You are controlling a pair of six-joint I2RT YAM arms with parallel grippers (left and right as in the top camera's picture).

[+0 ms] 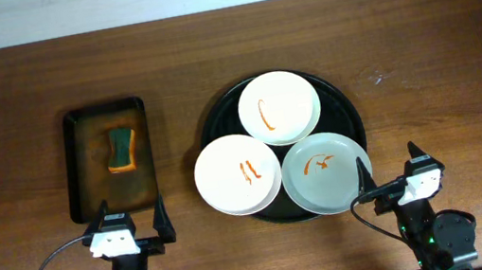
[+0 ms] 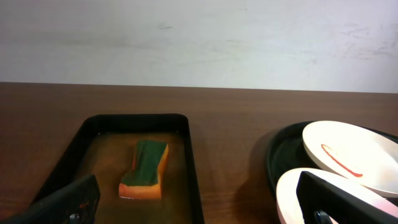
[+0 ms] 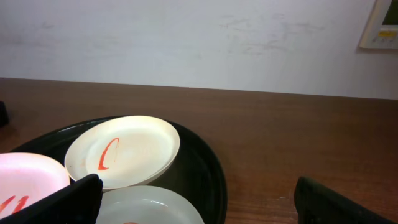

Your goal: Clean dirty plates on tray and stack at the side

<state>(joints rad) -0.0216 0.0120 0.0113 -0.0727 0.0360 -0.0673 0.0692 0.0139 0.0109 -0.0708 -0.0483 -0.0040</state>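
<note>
Three white plates with red smears lie on a round black tray [image 1: 345,110]: one at the back [image 1: 279,107], one front left [image 1: 236,175], one front right [image 1: 326,173]. A green and orange sponge [image 1: 120,148] lies in a rectangular black tray [image 1: 79,169] at the left; it also shows in the left wrist view [image 2: 146,169]. My left gripper [image 1: 129,225] is open and empty, just in front of the rectangular tray. My right gripper [image 1: 390,173] is open and empty at the round tray's front right edge. The right wrist view shows the back plate [image 3: 123,151].
The wooden table [image 1: 6,103] spreads around both trays. A pale wall [image 2: 199,37] runs behind the table's far edge. A small pale mark [image 1: 378,79] lies on the table right of the round tray.
</note>
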